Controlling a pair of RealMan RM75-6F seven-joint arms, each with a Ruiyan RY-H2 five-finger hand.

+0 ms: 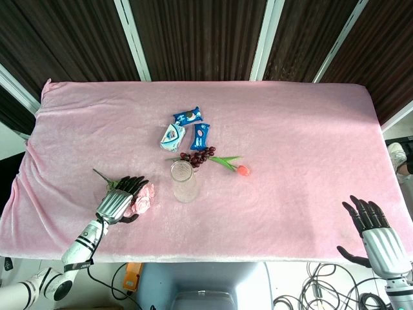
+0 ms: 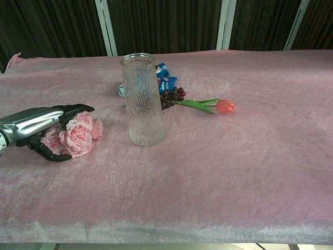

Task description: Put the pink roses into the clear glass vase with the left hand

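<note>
Left hand [image 2: 36, 127] is nearest, fingers still open around the bunch of pink roses [image 2: 73, 135] lying on the pink velvet counter [image 2: 218, 166]. Looks like the grasp step; next comes lifting them over to the upright clear ribbed glass vase [image 2: 142, 101] just beside.

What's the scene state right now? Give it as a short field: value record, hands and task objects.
left hand: over the pink roses, fingers still open around the blooms; a firm grip cannot be told
right hand: open, fingers spread, at the table's near right edge, holding nothing
pink roses: lying on the pink cloth, left of the vase
clear glass vase: upright, empty, mid-table
behind vase: dark grapes, blue snack packets, one tulip lying flat
task status: roses not yet in the vase
</note>
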